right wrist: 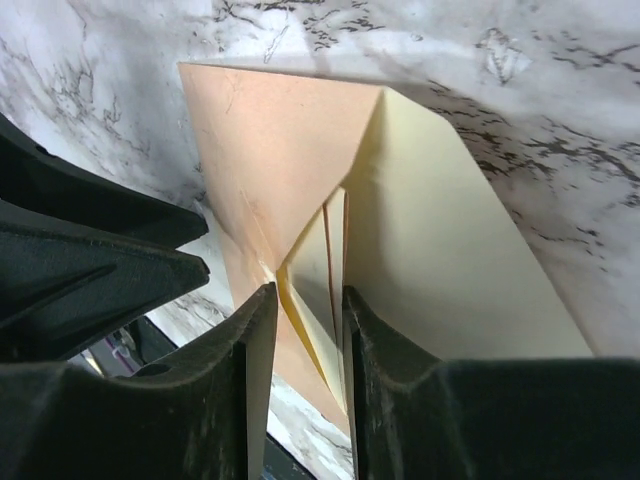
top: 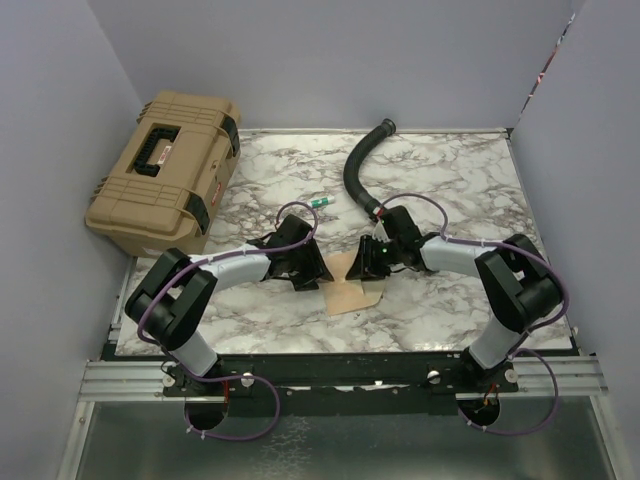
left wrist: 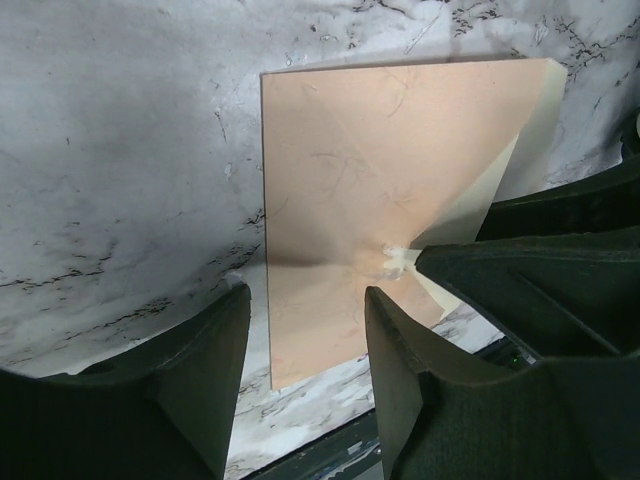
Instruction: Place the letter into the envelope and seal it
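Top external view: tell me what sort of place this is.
Probably a robotics lab test cell: a marble-patterned table boxed in by plain panels, a left arm and right arm bolted to a metal rail, a tan hard case.

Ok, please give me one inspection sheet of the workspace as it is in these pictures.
Surface: marble table, dark veins.
Job's things: envelope at centre, flap open, cream inside showing; letter not clearly seen.
Clutter: tan toolbox far left, black hose at back centre, small pen between them.
Pincers: left pincer open over the envelope's edge; right pincer narrow at its mouth, grip unclear.
Cables: purple cables along both arms.
Surroundings: plain pale walls.
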You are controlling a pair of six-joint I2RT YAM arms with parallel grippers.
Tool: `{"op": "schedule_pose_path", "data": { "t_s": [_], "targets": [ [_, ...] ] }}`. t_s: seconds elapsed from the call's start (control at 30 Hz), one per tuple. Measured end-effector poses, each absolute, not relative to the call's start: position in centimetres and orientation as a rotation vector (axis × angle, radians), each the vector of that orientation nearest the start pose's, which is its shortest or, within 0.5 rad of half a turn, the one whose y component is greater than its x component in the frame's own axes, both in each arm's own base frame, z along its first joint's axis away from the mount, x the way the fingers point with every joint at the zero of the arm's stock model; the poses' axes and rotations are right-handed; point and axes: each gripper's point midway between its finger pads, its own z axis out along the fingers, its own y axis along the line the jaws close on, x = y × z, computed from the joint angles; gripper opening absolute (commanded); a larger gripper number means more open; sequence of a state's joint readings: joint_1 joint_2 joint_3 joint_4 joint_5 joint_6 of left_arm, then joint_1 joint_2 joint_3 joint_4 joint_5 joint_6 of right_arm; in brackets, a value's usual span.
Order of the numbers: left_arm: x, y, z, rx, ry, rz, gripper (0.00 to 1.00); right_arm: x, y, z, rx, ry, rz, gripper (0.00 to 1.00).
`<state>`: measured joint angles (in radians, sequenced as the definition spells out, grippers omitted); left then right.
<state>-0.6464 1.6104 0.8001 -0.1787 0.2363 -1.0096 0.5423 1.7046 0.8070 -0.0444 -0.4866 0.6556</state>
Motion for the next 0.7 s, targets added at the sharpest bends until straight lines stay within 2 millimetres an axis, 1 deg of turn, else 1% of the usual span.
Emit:
{"op": "schedule_pose_path", "data": {
  "t_s": [0.13, 0.27, 0.33, 0.4, 0.5, 0.7],
  "targets": [
    [23.6, -27.3, 3.1, -0.403, 2.765, -0.845, 0.52, 25.2, 26.5, 3.0, -0.059, 2.711, 0.976, 0.44],
    [23.6, -27.3, 3.1, -0.401, 2.763, -0.848, 0.52, 25.1, 25.9, 3.2, -0.067, 2.712, 0.935, 0.46],
    [23.6, -27.3, 3.1, -0.401, 2.762, -0.848, 0.52, 25.0, 25.6, 3.0, -0.069, 2.722, 0.912, 0.44],
    [23.6, -27.3, 3.1, -0.401, 2.761, -0.848, 0.52, 24.9, 25.3, 2.8, -0.071, 2.734, 0.885, 0.39],
    [23.6, -27.4, 3.1, -0.401, 2.762, -0.848, 0.52, 24.9, 25.1, 2.6, -0.082, 2.736, 0.87, 0.34],
    [23.6, -27.3, 3.1, -0.4, 2.762, -0.848, 0.52, 25.2, 25.2, 2.3, -0.097, 2.738, 0.866, 0.32]
  ]
}}
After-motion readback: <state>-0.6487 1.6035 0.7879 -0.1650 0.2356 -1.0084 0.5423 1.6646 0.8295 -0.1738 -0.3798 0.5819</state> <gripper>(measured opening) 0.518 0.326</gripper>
